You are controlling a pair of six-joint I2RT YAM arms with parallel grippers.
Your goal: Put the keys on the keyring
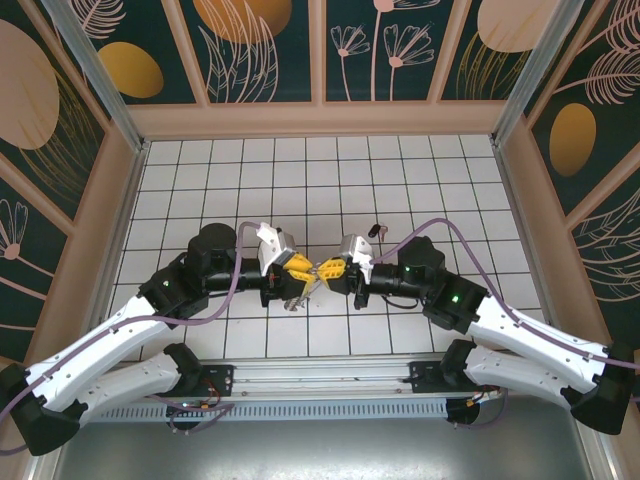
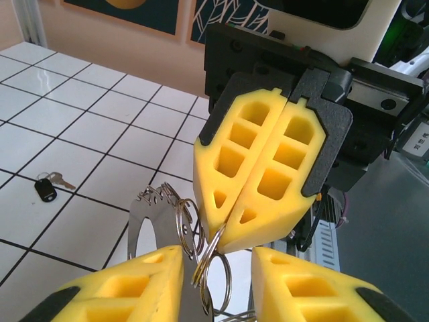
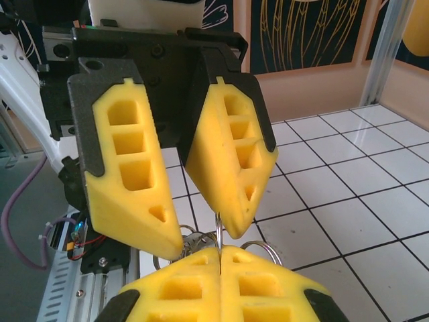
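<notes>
Keyring (image 2: 182, 225): pinched at tips of closed right pincer (image 2: 224, 238); left pincer (image 2: 218, 268) stood narrowly parted around it. Keys (image 2: 47, 189) lay apart on bench (image 2: 80, 100). Risk: thin rings twisting free, dropping.

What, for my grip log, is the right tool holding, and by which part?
The right tool is shut on the keyring, pinching the edge of one wire ring between its fingertips.
</notes>
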